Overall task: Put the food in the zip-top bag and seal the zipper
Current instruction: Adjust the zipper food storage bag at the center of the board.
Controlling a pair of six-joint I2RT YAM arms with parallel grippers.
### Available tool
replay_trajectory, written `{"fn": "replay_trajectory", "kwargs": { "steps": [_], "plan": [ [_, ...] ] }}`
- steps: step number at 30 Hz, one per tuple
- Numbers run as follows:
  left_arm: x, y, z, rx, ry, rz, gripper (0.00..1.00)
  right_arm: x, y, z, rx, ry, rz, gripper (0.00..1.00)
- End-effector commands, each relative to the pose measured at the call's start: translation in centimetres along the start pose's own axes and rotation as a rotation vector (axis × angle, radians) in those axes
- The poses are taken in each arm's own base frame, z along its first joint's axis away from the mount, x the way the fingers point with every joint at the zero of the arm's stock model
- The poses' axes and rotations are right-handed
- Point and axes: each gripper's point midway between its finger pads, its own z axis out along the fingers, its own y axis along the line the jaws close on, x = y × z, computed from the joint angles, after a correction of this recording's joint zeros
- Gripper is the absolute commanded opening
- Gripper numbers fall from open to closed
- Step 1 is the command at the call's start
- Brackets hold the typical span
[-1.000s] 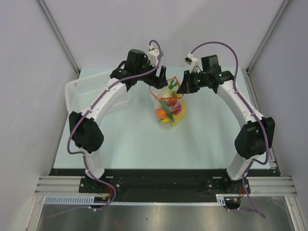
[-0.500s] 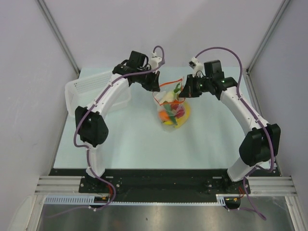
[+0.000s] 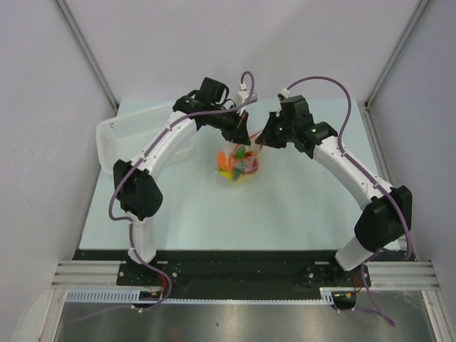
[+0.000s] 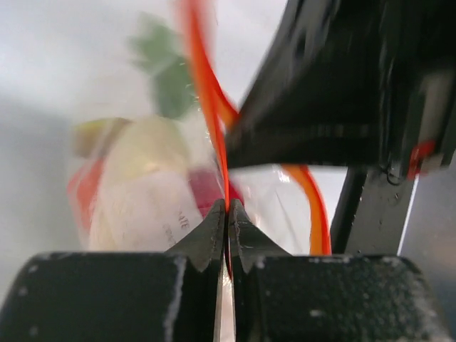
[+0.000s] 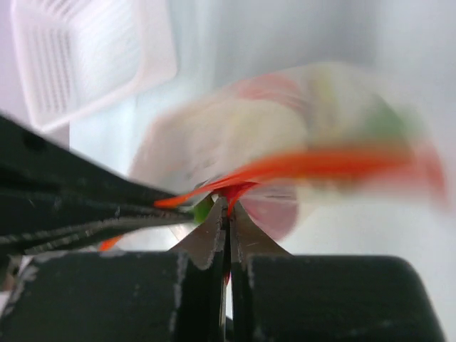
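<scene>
The clear zip-top bag point(image 3: 238, 162) hangs at the table's middle with the food point(image 3: 235, 164) inside: orange, yellow, red and green pieces. My left gripper point(image 3: 242, 134) is shut on the red-orange zipper point(image 4: 214, 121) at the bag's mouth. In the left wrist view the white radish point(image 4: 146, 189) and a green leaf point(image 4: 167, 71) show through the plastic. My right gripper point(image 3: 265, 137) is shut on the same zipper point(image 5: 313, 165) from the other side, its fingers point(image 5: 214, 231) pinching the strip. The two grippers are close together, the bag blurred.
A white ribbed tray point(image 3: 132, 135) stands at the back left of the pale table point(image 3: 299, 206), also in the right wrist view as the tray point(image 5: 89, 57). Grey walls enclose the table on three sides.
My left gripper has shut on the zipper, having been open a second ago. Both grippers moved closer together, and the bag with the food shifted to the left.
</scene>
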Motion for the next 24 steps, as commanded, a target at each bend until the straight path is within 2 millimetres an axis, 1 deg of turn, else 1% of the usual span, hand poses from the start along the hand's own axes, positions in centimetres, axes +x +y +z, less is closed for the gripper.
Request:
{"fn": "replay_trajectory", "kwargs": {
  "steps": [1, 3, 6, 7, 8, 9, 11, 12, 14, 15, 17, 22, 24],
  "plan": [
    [0.7, -2.0, 0.0, 0.085, -0.001, 0.005, 0.1, -4.2, -1.9, 0.3, 0.108, -0.181, 0.167, 0.0],
    [1.0, -2.3, 0.2, 0.111, 0.001, 0.0, 0.13, -4.0, -2.1, 0.8, 0.115, -0.173, 0.174, 0.0],
    [1.4, -2.5, 0.4, 0.123, 0.007, -0.015, 0.2, -3.9, -2.4, 1.3, 0.122, -0.174, 0.193, 0.0],
    [1.3, -2.6, 0.4, 0.126, 0.006, -0.026, 0.3, -3.8, -2.3, 1.4, 0.122, -0.174, 0.202, 0.0],
    [1.5, -2.5, 0.5, 0.129, 0.01, -0.035, 0.36, -3.8, -2.2, 1.5, 0.12, -0.176, 0.205, 0.0],
    [1.6, -2.6, 0.5, 0.133, 0.012, -0.045, 0.48, -3.7, -2.1, 1.6, 0.119, -0.177, 0.207, 0.0],
    [1.5, -3.0, 0.6, 0.155, 0.005, -0.077, 0.55, -3.4, -1.8, 1.9, 0.117, -0.172, 0.217, 0.0],
    [1.8, -3.0, 0.6, 0.16, 0.008, -0.097, 0.6, -3.2, -1.9, 2.1, 0.118, -0.169, 0.218, 0.0],
    [1.4, -3.1, 0.7, 0.163, -0.012, -0.113, 0.67, -3.1, -2.1, 2.3, 0.139, -0.177, 0.221, 0.0],
    [1.7, -3.1, 0.8, 0.16, -0.009, -0.141, 0.71, -3.0, -2.2, 2.4, 0.144, -0.176, 0.222, 0.0],
    [1.7, -3.3, 1.0, 0.178, -0.018, -0.145, 0.72, -2.7, -2.2, 2.6, 0.151, -0.174, 0.203, 0.0],
    [1.8, -3.5, 1.2, 0.195, -0.017, -0.175, 0.73, -1.9, -3.3, 3.6, 0.195, -0.169, 0.175, 0.0],
    [1.7, -3.4, 1.2, 0.191, -0.022, -0.201, 0.74, -1.6, -3.2, 3.9, 0.193, -0.164, 0.149, 0.0]
  ]
}}
